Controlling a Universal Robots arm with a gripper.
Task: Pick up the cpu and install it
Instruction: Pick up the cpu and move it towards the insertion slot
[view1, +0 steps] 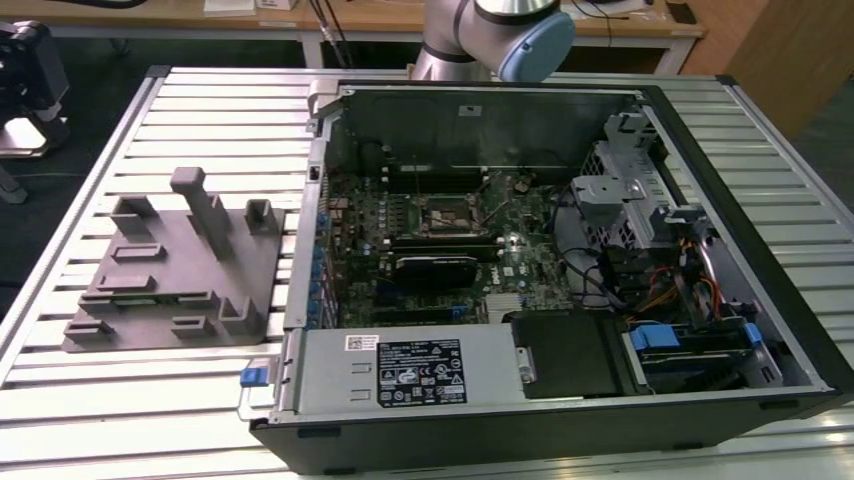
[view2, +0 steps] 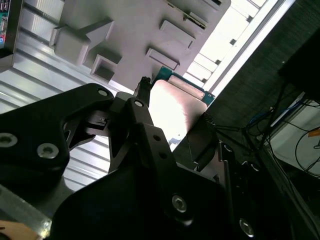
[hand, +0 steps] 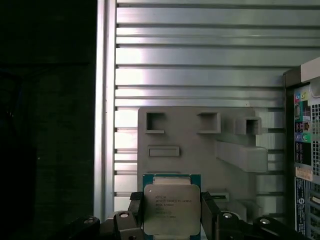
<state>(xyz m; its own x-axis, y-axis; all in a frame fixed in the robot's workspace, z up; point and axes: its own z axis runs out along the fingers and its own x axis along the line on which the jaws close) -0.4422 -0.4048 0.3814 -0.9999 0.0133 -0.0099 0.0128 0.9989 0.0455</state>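
The chip (hand: 171, 209) is clamped at its two sides between the dark fingers (hand: 209, 215) of the claw (hand: 172, 216) and held up over the grey block (hand: 190, 130) on the slatted table (hand: 200, 50), the block being seen, in the exterior view, at nine o'clock of the open computer case (view1: 467, 120).

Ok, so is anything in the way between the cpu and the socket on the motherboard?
Nothing visible. The gripper holds the cpu above the grey fixture, outside the case. In the exterior view the case is open and the socket lies uncovered; whether its frame is open, I cannot tell.
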